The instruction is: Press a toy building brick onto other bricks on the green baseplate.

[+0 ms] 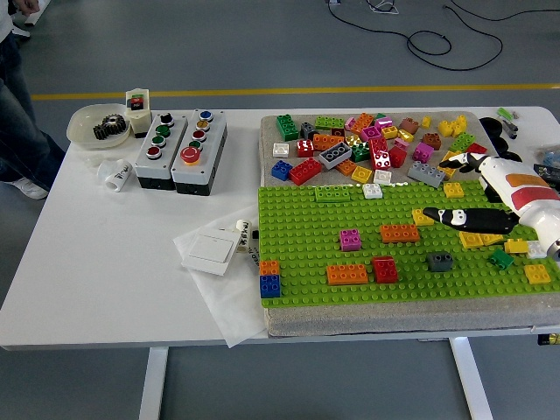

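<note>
The green baseplate [394,280] lies on a grey mat [350,322] at the right of the white table [105,262], and a scatter of bricks already sits on its studs. Near its middle stands an orange brick [399,233], with a small magenta brick [350,239] just beside it at nine o'clock. Lower down, a longer orange brick [347,274] and a red brick [385,269] stand side by side, with a narrow gap between them, and a dark grey brick [439,261] lies at three o'clock from the red one. At the plate's left edge an orange brick sits directly against a blue brick [269,285].

The right hand [464,218] reaches in from three o'clock, its black fingers stretched flat and pointing toward nine o'clock — they are extended, not curled, and grip nothing. Yellow bricks [479,239] lie under and beside it. The white forearm [525,197] runs back to the right edge. Whether the fingertips touch the plate I cannot tell.

At twelve o'clock from the plate, on the bare mat, lies a loose pile of bricks [376,144] in red, green, orange, yellow, grey and magenta.

Further left on the table, a white wall switch [210,252] rests on a sheet of white paper. At eleven o'clock stand two grey push-button boxes [179,150] side by side, and beyond them a pale bowl [92,122] holds a dark gear — a person's leg and shoe [22,140] show at the far left corner.
</note>
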You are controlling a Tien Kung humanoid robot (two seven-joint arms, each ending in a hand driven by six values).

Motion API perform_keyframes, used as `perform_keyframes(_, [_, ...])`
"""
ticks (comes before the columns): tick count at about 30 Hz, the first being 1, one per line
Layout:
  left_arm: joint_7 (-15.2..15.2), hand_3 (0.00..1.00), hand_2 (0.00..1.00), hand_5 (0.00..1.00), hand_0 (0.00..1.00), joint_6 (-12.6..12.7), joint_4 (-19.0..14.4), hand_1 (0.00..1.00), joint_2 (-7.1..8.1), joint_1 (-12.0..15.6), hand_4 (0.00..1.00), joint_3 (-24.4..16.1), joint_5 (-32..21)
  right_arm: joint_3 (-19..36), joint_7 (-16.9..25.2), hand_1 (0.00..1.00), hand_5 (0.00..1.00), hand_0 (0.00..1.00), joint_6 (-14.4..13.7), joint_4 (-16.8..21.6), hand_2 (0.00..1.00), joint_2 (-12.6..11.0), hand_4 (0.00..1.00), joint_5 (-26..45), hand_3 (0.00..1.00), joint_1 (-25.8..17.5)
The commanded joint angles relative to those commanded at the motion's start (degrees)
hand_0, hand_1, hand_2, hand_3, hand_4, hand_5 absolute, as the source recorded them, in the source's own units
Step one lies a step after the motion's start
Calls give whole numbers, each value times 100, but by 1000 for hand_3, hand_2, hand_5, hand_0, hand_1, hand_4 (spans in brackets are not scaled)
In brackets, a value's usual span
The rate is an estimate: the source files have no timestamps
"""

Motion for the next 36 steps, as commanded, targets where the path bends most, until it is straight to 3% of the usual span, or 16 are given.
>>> perform_keyframes(10, [8,589,786,634,760,-3,0,766,3,-4,616,-21,34,-369,71,660,333,658,277,-179,720,-40,991,-629,683,0])
perform_keyframes(11, [7,589,786,633,760,-3,0,766,4,-4,616,-16,28,-397,72,647,286,621,274,-209,708,-39,969,-620,648,-1])
perform_keyframes(22, [2,590,786,633,760,0,0,766,11,-8,616,-7,22,-826,116,644,285,584,199,-534,703,-4,960,-644,643,96])
perform_keyframes(28, [6,589,788,633,759,1,0,766,12,5,616,-7,21,-1056,149,636,284,567,16,-805,701,135,947,-744,628,224])
perform_keyframes(36, [11,589,788,631,759,1,0,765,7,7,616,-15,32,-1283,150,606,275,526,35,-1050,660,205,882,-1026,578,345])
